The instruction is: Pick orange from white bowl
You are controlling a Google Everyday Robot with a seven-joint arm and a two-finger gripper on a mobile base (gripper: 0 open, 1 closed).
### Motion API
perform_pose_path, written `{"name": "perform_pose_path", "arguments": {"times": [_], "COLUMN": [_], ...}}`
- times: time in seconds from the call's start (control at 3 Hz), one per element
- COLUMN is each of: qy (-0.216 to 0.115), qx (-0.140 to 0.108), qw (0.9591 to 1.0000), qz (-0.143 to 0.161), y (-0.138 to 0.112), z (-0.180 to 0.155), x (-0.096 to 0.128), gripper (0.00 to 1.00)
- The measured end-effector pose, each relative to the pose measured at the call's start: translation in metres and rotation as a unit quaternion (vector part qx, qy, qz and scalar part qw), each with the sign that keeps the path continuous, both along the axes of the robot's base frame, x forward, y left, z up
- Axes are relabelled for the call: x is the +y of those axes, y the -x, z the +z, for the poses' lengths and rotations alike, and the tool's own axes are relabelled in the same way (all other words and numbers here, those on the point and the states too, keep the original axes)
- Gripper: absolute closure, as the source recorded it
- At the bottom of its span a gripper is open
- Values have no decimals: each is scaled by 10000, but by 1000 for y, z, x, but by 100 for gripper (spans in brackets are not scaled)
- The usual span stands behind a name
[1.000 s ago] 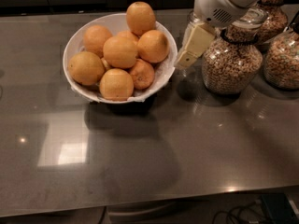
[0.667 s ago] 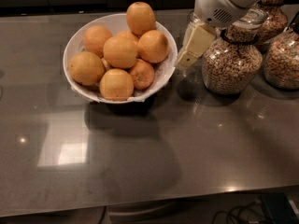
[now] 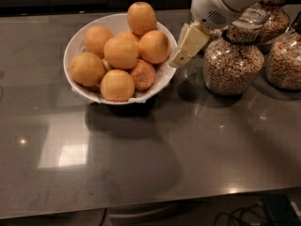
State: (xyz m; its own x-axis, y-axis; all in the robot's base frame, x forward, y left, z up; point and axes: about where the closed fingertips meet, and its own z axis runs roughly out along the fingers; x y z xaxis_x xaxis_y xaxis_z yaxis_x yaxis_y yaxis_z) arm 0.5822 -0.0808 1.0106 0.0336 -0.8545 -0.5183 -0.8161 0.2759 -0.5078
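Gripper (image 3: 181,56) just off the right rim of the white bowl (image 3: 112,19), tilted down and to the left. Open or closed? Cannot tell from this side. Nearest orange (image 3: 154,46) in the bowl, right beside the gripper but apart from it. More oranges (image 3: 121,52) heaped around, one perched on top at the back. Smaller darker fruit (image 3: 143,74) tucked low at the front. Cereal jars (image 3: 233,65) just behind and below the arm (image 3: 221,4), standing on the grey table (image 3: 141,164).
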Motion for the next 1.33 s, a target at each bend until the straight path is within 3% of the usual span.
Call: {"name": "perform_pose_path", "arguments": {"times": [0.33,0.67,1.0,1.33], "qy": [-461,-1003,-1679,-1737], "qx": [-116,-107,73,97], "qw": [9989,9948,9855,9845], "qz": [-22,156,212,231], "y": [-20,-37,-51,-51], "z": [8,17,23,24], "x": [12,26,34,36], "gripper": [0,0,0,0]}}
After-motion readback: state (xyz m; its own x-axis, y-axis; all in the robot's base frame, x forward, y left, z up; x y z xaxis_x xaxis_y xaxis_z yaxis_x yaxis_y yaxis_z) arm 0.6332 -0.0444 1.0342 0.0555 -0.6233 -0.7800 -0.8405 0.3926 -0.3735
